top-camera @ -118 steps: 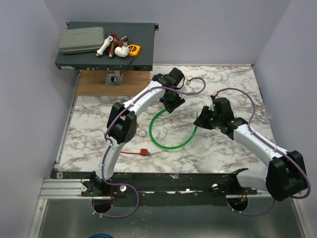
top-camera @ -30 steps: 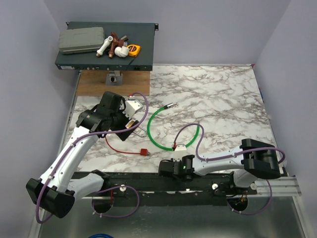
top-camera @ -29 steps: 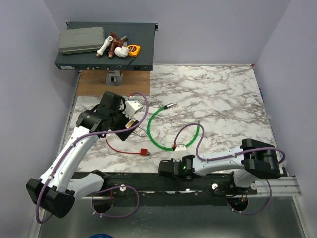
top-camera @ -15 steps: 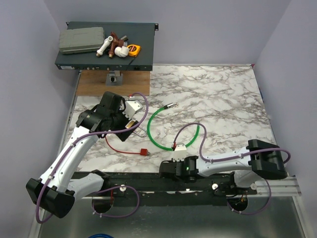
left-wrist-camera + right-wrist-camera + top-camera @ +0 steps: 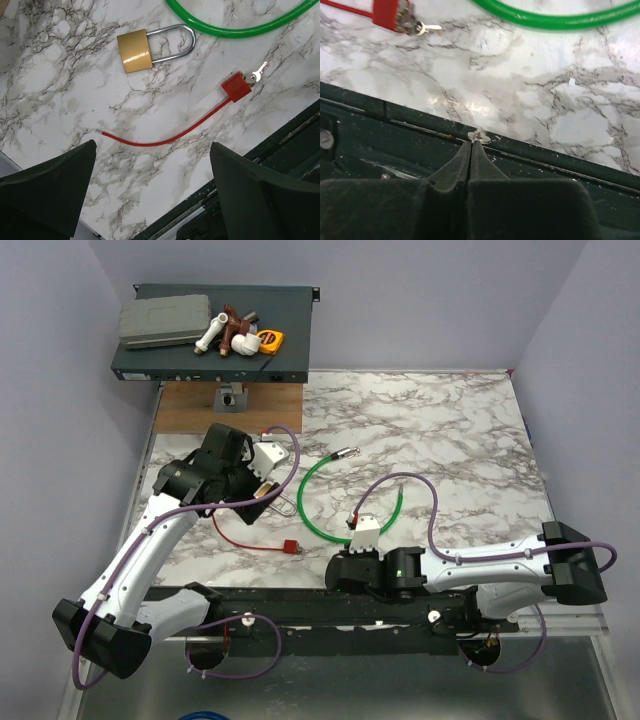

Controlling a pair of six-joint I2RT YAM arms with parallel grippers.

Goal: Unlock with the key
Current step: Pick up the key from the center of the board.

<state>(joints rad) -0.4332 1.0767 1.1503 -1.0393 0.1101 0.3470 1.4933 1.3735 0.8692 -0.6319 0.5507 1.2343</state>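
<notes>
Key: a tiny flat silvery metal key (image 5: 259, 74) lies on the bench, its tip in a small red plastic lock block (image 5: 236, 86). No hand touches it.

Seen from the left hand (image 5: 152, 155), the key lies outside the open span, ahead of and to the right of the finger on the right of that wrist view. From the right hand (image 5: 471, 142) it lies ahead of the fingertips and off to their left, well apart from them.

From the red block a thin red cable (image 5: 165, 140) curves across the white marble bench (image 5: 60, 80), passing under the gap of the left hand.

Beyond the key we see a green plastic-coated cable loop (image 5: 240, 30), and beside it a brass padlock with a silver shackle (image 5: 135, 50), lying flat.

Left hand: fingers spread wide, holding nothing, above the bench.

Right hand: fingers pressed together over the dark metal rail (image 5: 395, 135) at the bench edge. There is a small pale glint at the tips; we cannot tell whether it is gripped or part of the rail.
</notes>
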